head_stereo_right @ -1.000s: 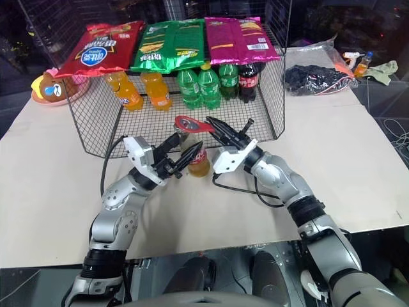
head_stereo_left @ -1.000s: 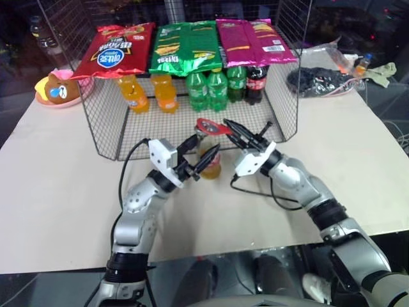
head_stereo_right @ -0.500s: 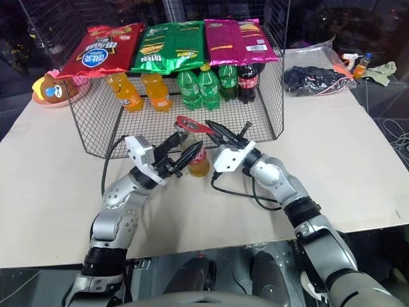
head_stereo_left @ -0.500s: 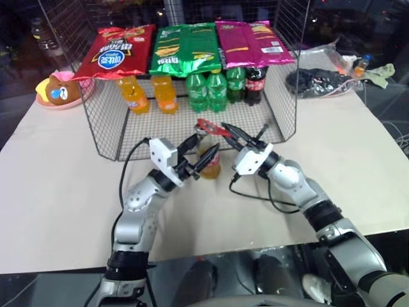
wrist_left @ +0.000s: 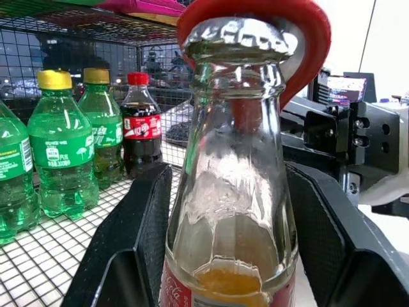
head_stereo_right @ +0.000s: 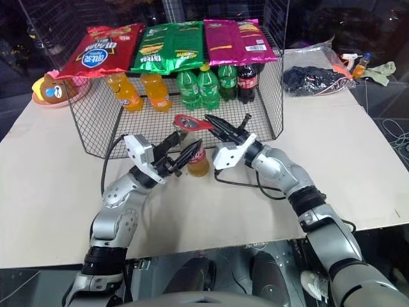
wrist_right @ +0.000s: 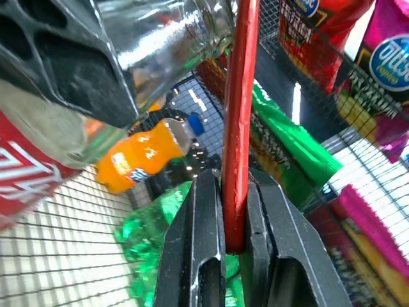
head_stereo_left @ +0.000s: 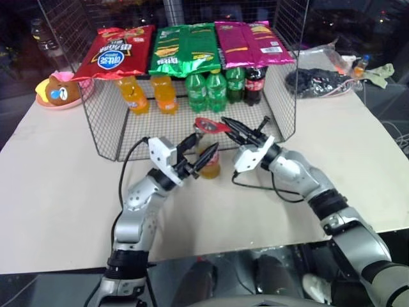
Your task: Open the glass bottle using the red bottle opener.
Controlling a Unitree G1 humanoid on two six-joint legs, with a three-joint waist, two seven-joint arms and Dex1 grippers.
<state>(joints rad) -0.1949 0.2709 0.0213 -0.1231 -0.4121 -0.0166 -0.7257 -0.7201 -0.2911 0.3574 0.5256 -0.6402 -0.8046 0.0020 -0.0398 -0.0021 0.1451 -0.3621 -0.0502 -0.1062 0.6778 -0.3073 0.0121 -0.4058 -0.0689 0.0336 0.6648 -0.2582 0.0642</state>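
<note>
Glass bottle (head_stereo_left: pixel 210 160) is clamped upright on the desk (head_stereo_left: pixel 57 192) by the left tool (head_stereo_left: pixel 199 155), and with the red bottle opener (head_stereo_left: pixel 211 124), pinched in the right tool (head_stereo_left: pixel 238 131), looped over its cap, a slipped hook could tip it.

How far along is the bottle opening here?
Done: left end effector grips the bottle; right end effector is shut on the opener. In hand: the opener's loop sits at the cap. Left: prying the cap, still on, off.
</note>
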